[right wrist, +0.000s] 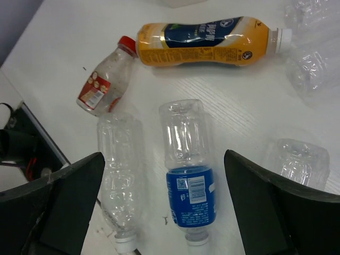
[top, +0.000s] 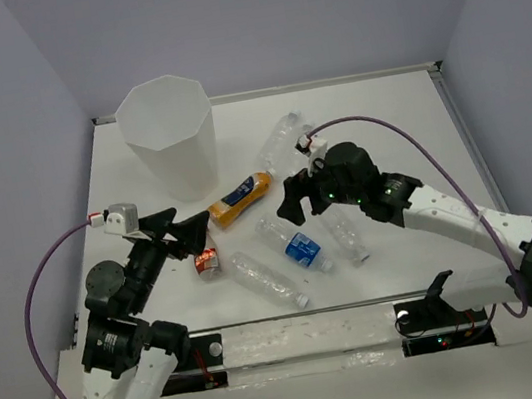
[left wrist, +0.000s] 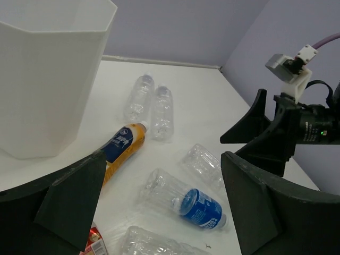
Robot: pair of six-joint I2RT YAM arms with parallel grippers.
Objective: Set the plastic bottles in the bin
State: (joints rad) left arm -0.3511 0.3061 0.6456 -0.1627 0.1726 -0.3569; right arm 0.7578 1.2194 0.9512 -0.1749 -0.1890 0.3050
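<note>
We are seeing the left tool and right tool spread; the left's finger is hiding the base of the orange bottle.

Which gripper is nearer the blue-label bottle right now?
Right. The right gripper is open over the blue-label bottle; the left gripper, also open, is off to its left, beside the orange bottle.

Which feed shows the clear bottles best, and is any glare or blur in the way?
Top external: even light, clear bottles faint against the white table. Left wrist: bottles sharp, bin bright, fingers dark. Right wrist: sharpest; small highlights on the orange bottle, clear ones at the top right wash out.
</note>
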